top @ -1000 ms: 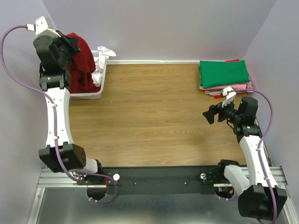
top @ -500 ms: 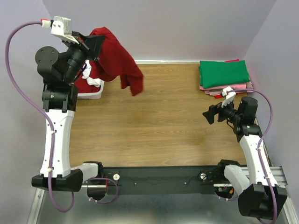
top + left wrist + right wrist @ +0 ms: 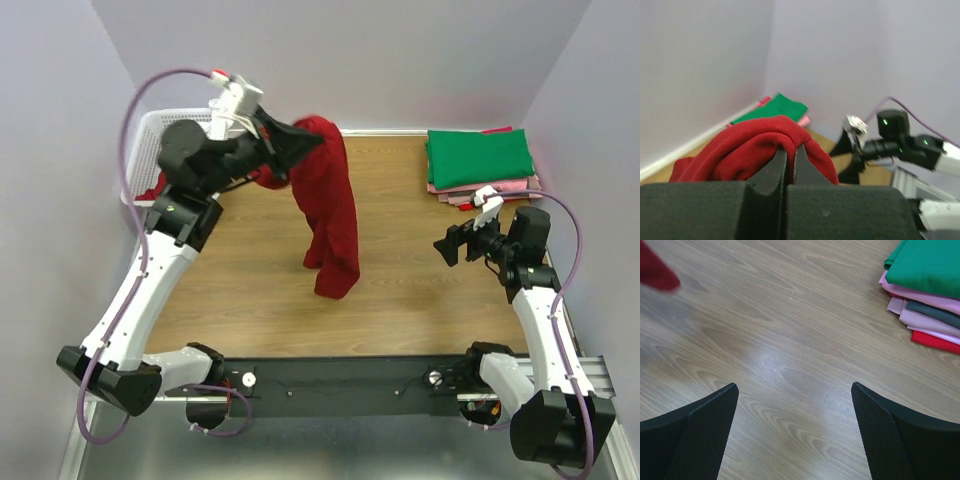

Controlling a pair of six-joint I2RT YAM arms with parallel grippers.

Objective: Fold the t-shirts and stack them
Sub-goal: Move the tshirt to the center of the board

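My left gripper (image 3: 300, 140) is shut on a dark red t-shirt (image 3: 330, 215) and holds it up over the middle of the table; the shirt hangs down with its lower end near the wood. In the left wrist view the cloth (image 3: 755, 150) bunches over the closed fingertips (image 3: 789, 152). A stack of folded shirts, green on top (image 3: 478, 155) over pink and red ones, lies at the back right; it also shows in the right wrist view (image 3: 927, 270). My right gripper (image 3: 447, 245) is open and empty above bare wood (image 3: 795, 405), in front of the stack.
The white lattice basket (image 3: 140, 165) stands at the back left against the wall, with some red cloth in it. Walls close the table at the back and both sides.
My left arm has lifted the dark red shirt out of the basket and swung it right, over the middle of the table. The right arm has not moved.
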